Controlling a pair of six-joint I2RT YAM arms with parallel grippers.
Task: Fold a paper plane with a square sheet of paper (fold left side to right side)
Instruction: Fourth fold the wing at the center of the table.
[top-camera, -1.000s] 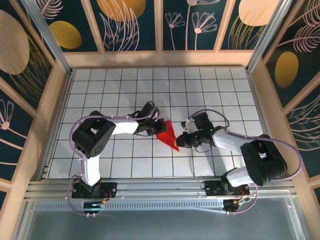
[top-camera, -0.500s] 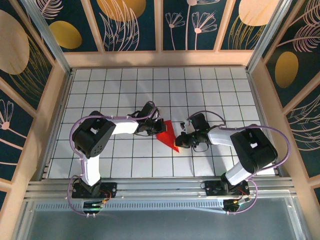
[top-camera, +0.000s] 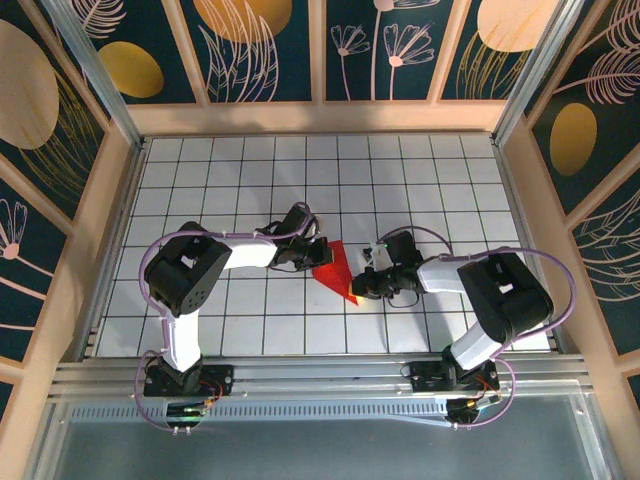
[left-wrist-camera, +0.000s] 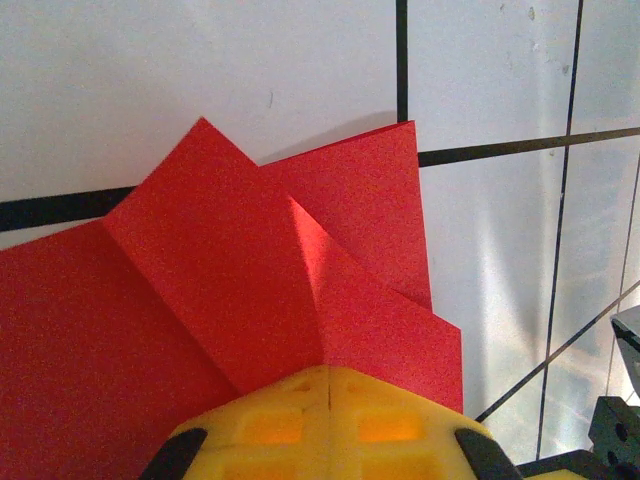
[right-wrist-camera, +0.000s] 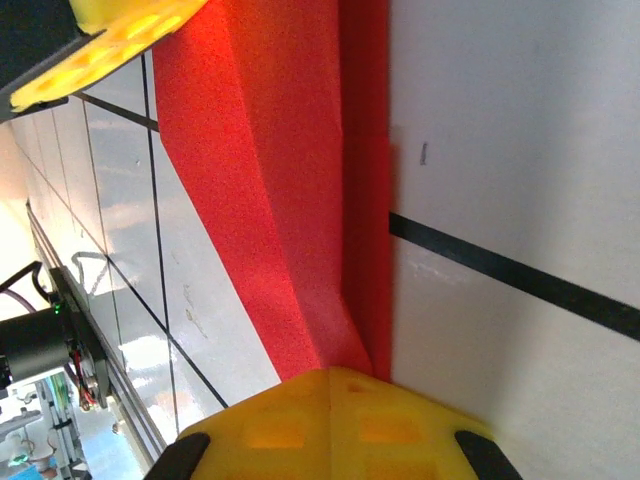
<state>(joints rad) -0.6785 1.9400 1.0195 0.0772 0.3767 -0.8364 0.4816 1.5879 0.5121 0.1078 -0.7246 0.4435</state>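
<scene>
Since the earlier frame the R arm has pulled its elbow in toward the centre, so it now sits bent up over its base, and the R tool (top-camera: 362, 285) has crept a touch toward the near edge. The L arm and paper (top-camera: 337, 270) look unchanged. The paper lies mid worktop (top-camera: 200, 180), flat on the white grid tiles, folded to a red wedge that narrows to a point on the near-right side, btwn the two tools. The L tool (top-camera: 318, 255) is at the wedge's left edge and the R tool at its pointed end. L wrist view: the L tool (left-wrist-camera: 328, 372) is closed, its yellow fingers meeting at a thin seam w/ tips down on the paper (left-wrist-camera: 220, 270). No paper is seen btwn the fingers. Several folded layers overlap here, a crease runs up from the tips, and two corners cross a black grid line. R wrist view: the R tool (right-wrist-camera: 330, 375) is closed the same way, tips on the narrow end of the paper (right-wrist-camera: 270, 180). A raised fold runs from it up toward the L tool's yellow fingers (right-wrist-camera: 110, 30) at top left.
</scene>
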